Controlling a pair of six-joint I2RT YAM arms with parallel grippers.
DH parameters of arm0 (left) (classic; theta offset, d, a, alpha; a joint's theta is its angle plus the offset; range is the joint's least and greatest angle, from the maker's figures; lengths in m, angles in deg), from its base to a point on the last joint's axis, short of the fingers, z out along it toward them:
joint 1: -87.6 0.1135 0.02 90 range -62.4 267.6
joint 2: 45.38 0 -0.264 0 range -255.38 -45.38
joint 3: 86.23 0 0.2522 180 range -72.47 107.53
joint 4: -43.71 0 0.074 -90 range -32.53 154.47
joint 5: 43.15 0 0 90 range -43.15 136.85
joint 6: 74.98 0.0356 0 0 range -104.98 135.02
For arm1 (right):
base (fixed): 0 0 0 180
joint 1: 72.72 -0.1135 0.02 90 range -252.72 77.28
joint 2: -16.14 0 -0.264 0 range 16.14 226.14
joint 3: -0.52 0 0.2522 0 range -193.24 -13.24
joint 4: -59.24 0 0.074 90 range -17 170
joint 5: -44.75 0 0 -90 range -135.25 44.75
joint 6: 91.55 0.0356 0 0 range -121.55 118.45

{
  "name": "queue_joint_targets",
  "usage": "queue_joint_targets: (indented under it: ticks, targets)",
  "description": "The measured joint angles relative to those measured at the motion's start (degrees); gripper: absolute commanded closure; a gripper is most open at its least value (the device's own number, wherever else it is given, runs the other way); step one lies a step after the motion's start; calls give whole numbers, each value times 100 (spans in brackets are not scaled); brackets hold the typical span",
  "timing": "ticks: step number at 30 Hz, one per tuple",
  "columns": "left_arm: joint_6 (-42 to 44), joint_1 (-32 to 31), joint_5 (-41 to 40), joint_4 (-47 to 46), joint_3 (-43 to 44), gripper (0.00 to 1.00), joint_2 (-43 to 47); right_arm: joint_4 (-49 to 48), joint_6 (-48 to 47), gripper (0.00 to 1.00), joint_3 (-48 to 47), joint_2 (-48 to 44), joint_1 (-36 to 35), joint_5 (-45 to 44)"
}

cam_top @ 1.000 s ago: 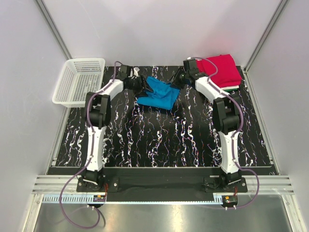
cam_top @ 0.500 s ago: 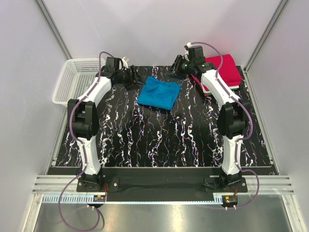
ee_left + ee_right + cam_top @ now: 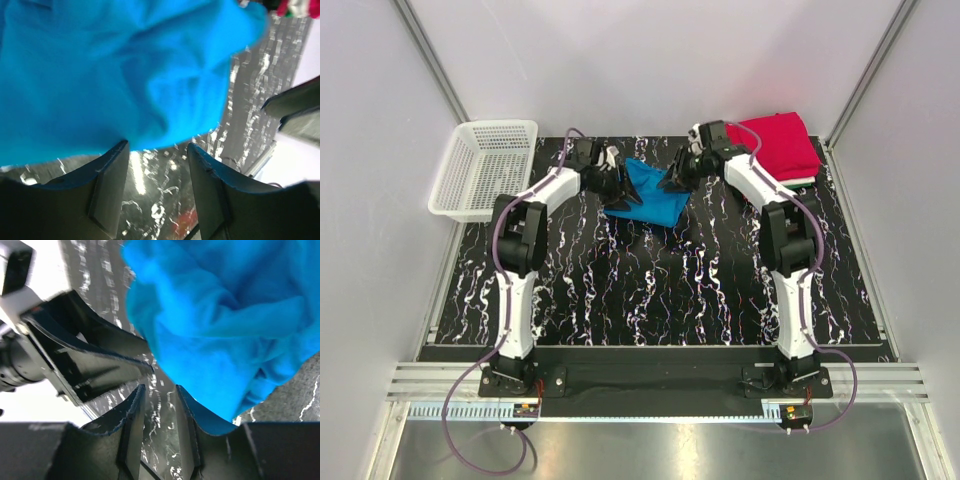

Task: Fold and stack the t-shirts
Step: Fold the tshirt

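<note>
Left end effector (image 3: 613,178), blue t-shirt (image 3: 650,196) between, right end effector (image 3: 672,181)

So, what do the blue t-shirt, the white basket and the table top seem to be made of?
Blue t-shirt: soft cloth, matte; it bunches in rounded folds.
White basket: probably rigid plastic, its walls an open mesh.
Table top: hard, smooth, black with white marble-like veins, slightly glossy; stone or printed laminate, I cannot tell.
</note>
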Motion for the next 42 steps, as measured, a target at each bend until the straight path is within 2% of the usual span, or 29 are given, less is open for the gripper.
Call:
queue_joint_targets:
  ticks: [12,13,14,17,18,19,20,22,23,25,26,30,37,42]
  targets:
    - [68,22,-420,240,557,48,-516,109,-9,65,26,476,-81,46]
    - [70,22,-439,243,570,49,-533,127,-13,66,26,522,-90,37]
    - [85,22,-463,278,586,49,-553,144,-24,72,26,566,-101,24]
    - [129,17,-522,343,588,49,-590,247,-57,73,7,728,-133,-11]
    - [136,17,-538,372,588,50,-595,275,-66,76,-26,798,-144,-17]
    - [146,17,-549,387,588,51,-595,326,-68,80,-90,879,-157,-24]
    - [155,15,-568,402,588,53,-595,365,-72,89,-153,957,-173,-44]
    - [168,4,-636,444,588,61,-595,452,-98,100,-236,1080,-205,-133]
    - [173,-7,-669,468,588,69,-595,533,-103,100,-297,1121,-219,-157]
    - [184,-33,-769,549,588,76,-595,699,-103,100,-450,1200,-249,-258]
    - [186,-52,-824,588,588,83,-595,809,-116,100,-555,1226,-271,-317]
    - [197,-140,-1029,776,608,99,-608,1174,-199,100,-855,1296,-380,-664]
    - [214,-339,-1427,1082,708,100,-614,1467,-291,100,-916,1298,-496,-1001]
    - [190,-516,-1716,1088,426,100,-402,1611,-341,100,-800,1185,-601,-1279]
